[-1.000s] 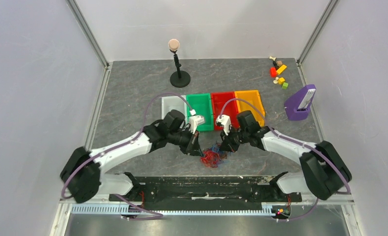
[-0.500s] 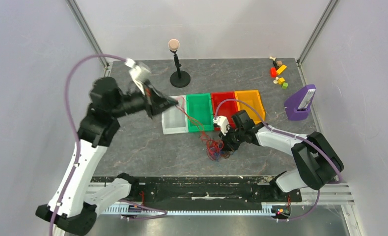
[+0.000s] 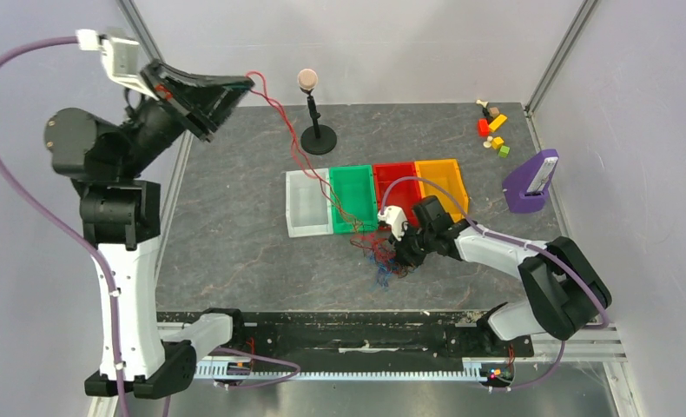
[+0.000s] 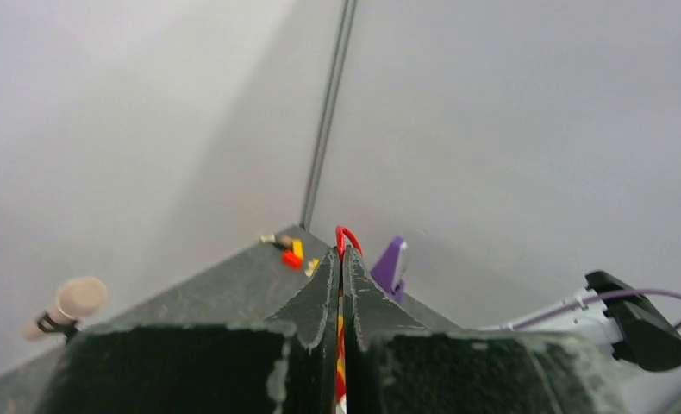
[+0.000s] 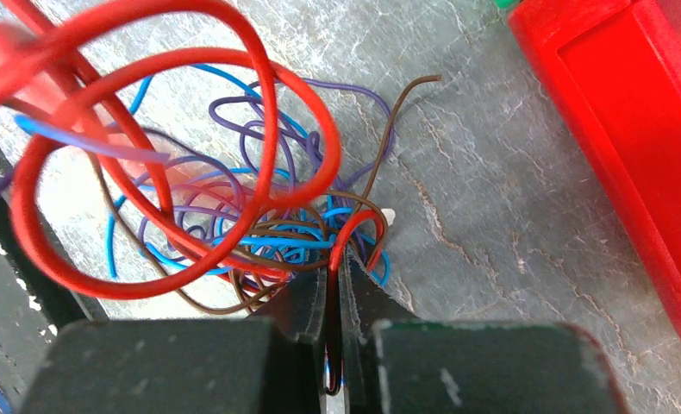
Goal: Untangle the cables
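In the top view's upper left, the left gripper (image 3: 246, 82) is clamped on one red cable (image 4: 346, 228), stretching it out, likely to draw it free. At centre, the right gripper (image 3: 401, 257), pinched shut on a strand, anchors the remaining cables (image 3: 375, 261) on the table (image 3: 235, 243).

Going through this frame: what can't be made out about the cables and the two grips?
- Top view: right gripper covers its pinch point in the tangle; strand colours there too small.
- Left wrist view: red cable below the shut jaws hidden by left gripper.
- Right wrist view: nearest red loop blurred.
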Action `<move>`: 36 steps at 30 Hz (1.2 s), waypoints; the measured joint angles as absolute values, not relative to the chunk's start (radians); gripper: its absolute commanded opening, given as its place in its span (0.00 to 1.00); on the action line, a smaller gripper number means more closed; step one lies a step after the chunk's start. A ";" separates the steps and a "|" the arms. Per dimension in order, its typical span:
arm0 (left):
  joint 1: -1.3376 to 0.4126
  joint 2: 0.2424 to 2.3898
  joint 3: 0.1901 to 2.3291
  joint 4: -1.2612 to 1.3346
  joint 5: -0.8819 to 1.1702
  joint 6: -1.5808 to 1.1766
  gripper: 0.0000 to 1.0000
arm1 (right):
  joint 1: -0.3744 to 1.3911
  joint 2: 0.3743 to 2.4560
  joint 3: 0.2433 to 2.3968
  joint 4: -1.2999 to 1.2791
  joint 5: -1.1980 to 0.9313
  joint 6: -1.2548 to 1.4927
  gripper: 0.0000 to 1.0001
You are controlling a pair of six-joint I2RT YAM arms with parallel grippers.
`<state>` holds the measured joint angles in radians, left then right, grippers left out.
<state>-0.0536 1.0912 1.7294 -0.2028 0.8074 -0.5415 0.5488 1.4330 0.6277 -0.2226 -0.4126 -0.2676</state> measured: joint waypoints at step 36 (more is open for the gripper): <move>-0.030 1.047 1.494 -0.012 0.935 -0.755 0.02 | 0.707 1.341 1.006 -0.130 -0.659 -0.126 0.81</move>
